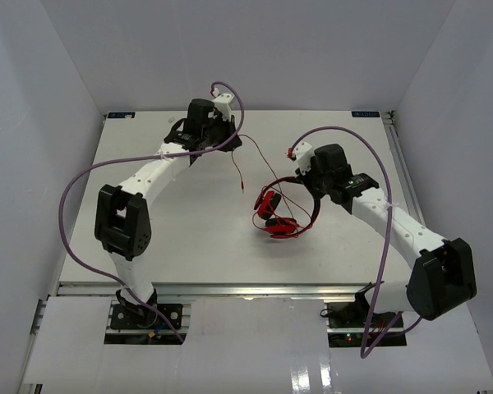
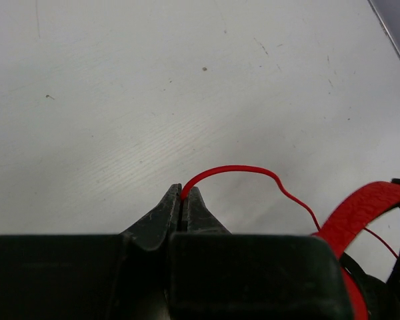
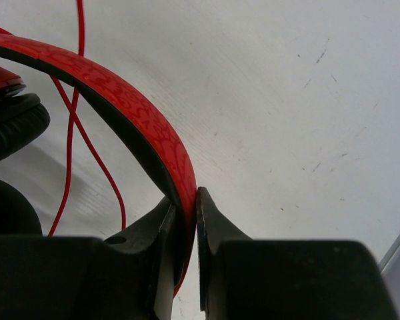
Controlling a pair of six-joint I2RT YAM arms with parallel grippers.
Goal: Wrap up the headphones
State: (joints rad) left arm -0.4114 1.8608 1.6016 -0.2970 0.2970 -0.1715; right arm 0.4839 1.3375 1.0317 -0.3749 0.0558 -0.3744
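1. Where the top view's middle shades to the right, the headphones (image 1: 284,212) sit over the white table (image 1: 172,238).
2. Their headband (image 3: 120,100) is a curved strip with a glossy red, finely pebbled outer face and a black inner edge. It sweeps from the upper left of the right wrist view down to the bottom centre.
3. The right gripper (image 3: 185,200) is clamped on that headband, and only the band's thickness separates its black tapered fingers.
4. Two round red ear cups (image 1: 269,203) lie close together, left of and below the band in the top view. A soft black cushion (image 3: 13,127) on one shows at the left edge of the right wrist view. Whether the cups touch the table cannot be told.
5. The cord (image 2: 233,168) is thin, smooth and red. The left gripper (image 2: 185,200) pinches it at the very tips, jaws closed to a sliver, in the lower centre of the left wrist view. From there the cord arches up and right, then dips toward the headband at the lower right.
6. Seen from above, a slack strand of the cord runs from the left gripper at upper centre, down and right toward the ear cups.
7. The table is matte, faintly scratched and speckled.
8. A thick purple cable (image 1: 337,127) arcs across the upper right of the top view.
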